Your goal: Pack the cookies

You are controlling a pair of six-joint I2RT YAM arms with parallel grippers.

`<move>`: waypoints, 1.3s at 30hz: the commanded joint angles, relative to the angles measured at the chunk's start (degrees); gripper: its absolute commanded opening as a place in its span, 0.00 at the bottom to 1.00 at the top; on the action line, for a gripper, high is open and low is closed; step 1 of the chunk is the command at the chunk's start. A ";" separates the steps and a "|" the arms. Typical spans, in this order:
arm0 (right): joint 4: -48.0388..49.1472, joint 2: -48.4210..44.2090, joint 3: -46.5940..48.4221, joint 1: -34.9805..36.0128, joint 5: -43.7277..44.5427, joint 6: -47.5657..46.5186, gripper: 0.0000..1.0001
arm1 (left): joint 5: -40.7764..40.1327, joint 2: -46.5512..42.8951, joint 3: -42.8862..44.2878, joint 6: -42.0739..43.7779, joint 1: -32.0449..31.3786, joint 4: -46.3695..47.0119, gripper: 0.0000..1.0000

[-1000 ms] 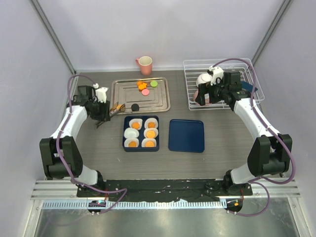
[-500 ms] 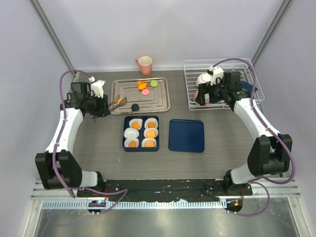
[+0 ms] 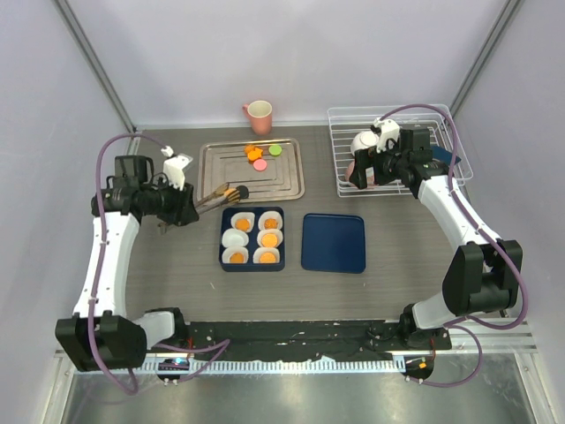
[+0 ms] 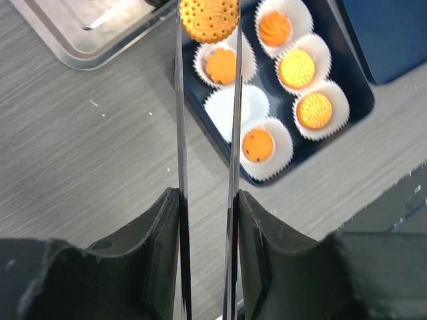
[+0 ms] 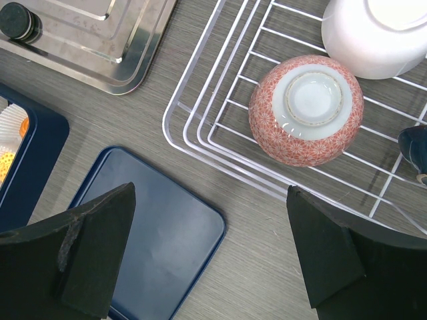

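Note:
My left gripper [image 3: 188,207] is shut on metal tongs [image 4: 180,133]. The tongs pinch an orange cookie [image 4: 209,19] at their tips, above the back left corner of the dark blue box [image 3: 252,239]. The box [image 4: 347,80] holds white cups, all but one with an orange cookie; the middle left cup [image 4: 237,107] is empty. Orange [image 3: 251,152], pink [image 3: 259,164], green [image 3: 275,149] and black [image 3: 241,191] cookies lie on the metal tray [image 3: 282,177]. My right gripper [image 3: 360,173] is open and empty, over the table [image 5: 210,193] by the wire rack.
A dark blue lid [image 3: 334,242] lies right of the box, also in the right wrist view [image 5: 147,227]. The wire rack [image 3: 441,119] holds an upturned red patterned bowl [image 5: 307,110] and a white bowl [image 5: 373,33]. A pink mug [image 3: 259,113] stands behind the tray.
My left arm has swung outward and the tongs' tips have moved right from the tray's left edge to the box's back corner, carrying the orange cookie. The right arm has not moved.

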 commanded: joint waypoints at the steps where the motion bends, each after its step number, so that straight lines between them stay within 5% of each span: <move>1: 0.66 -0.26 0.51 -0.07 -1.05 -0.41 1.00 | 5.01 -6.17 -0.04 8.34 0.30 -9.56 0.28; 11: 0.74 -0.53 0.51 -0.07 -1.40 -0.32 1.00 | 5.10 -11.79 -6.36 14.50 0.38 -16.08 0.29; 39: 0.66 -0.88 0.51 -0.16 -1.22 -0.41 1.00 | 1.40 -7.93 -11.56 13.63 0.30 -6.32 0.31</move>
